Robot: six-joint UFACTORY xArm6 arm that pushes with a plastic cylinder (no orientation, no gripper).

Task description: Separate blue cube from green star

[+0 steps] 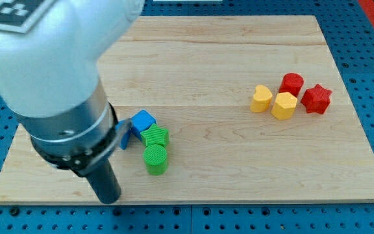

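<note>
At the view's left the arm's pale housing [50, 58] covers the wooden board's [239, 169] upper left corner, and my tip [111, 198] sits close to the board's bottom edge, near its lower left corner, touching no block; there is no claw here, only the rod, so nothing is gripped. Just right of the rod a small blue block [124, 135] is partly hidden (its shape cannot be made out). Next comes the blue cube [143, 121], touching the green star [156, 138] at its lower right, with a green cylinder [156, 159] directly below the star and against it. Bare wood runs from this cluster across the board's middle. Toward the right edge sit a yellow heart [261, 99], a yellow hexagonal block [284, 105], a red cylinder [291, 84] and a red star [316, 99], packed close together.
</note>
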